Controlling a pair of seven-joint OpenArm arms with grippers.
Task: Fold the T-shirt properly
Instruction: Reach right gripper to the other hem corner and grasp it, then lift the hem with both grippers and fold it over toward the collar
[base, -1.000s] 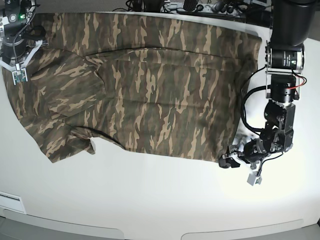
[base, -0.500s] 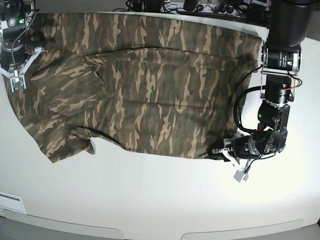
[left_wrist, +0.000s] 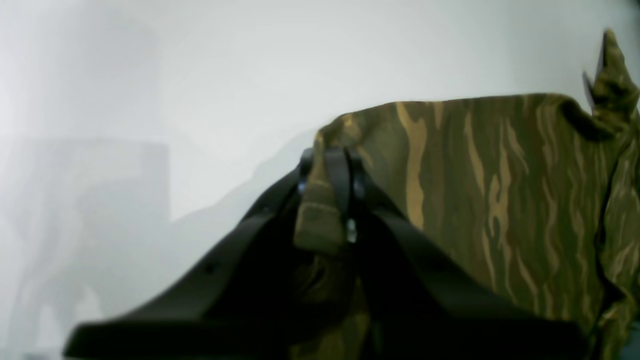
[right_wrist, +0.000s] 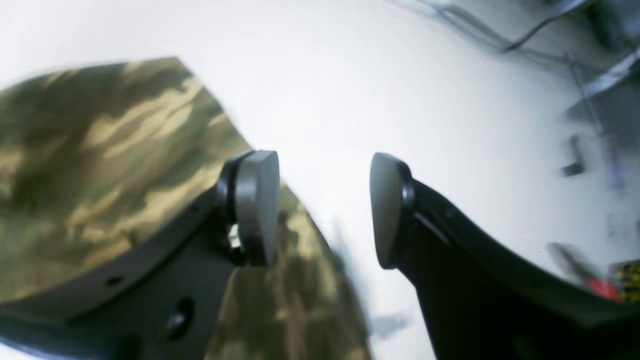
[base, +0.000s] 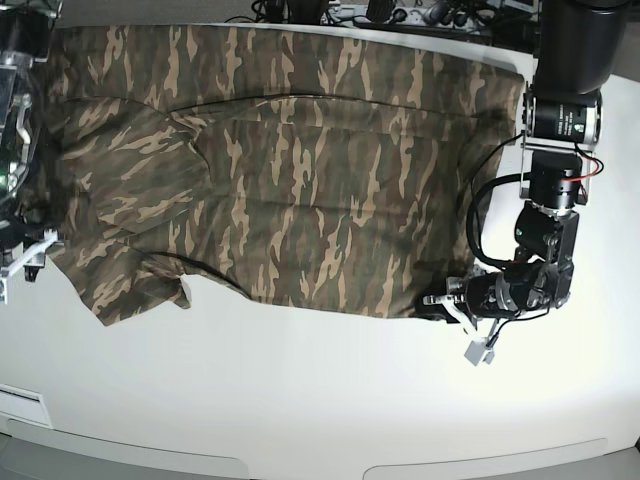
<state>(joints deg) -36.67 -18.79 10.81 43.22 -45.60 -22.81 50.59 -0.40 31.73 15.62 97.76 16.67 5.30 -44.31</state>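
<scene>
The camouflage T-shirt (base: 300, 170) lies spread flat across the white table, with a sleeve at the lower left. My left gripper (base: 440, 303) sits at the shirt's lower right hem corner. In the left wrist view the left gripper (left_wrist: 331, 172) is shut on a pinched fold of the shirt (left_wrist: 500, 190). My right gripper (base: 15, 265) is at the shirt's left edge. In the right wrist view the right gripper (right_wrist: 325, 210) is open: one pad (right_wrist: 257, 205) is over the shirt (right_wrist: 100, 150) edge, the other over bare table.
The white table (base: 320, 400) stretches in front of the shirt to its front edge. Cables and equipment (base: 400, 12) lie along the back edge. They also show blurred in the right wrist view (right_wrist: 550, 30).
My right arm has moved down the shirt's left edge from the upper left corner. My left gripper slid left onto the hem corner and holds still there.
</scene>
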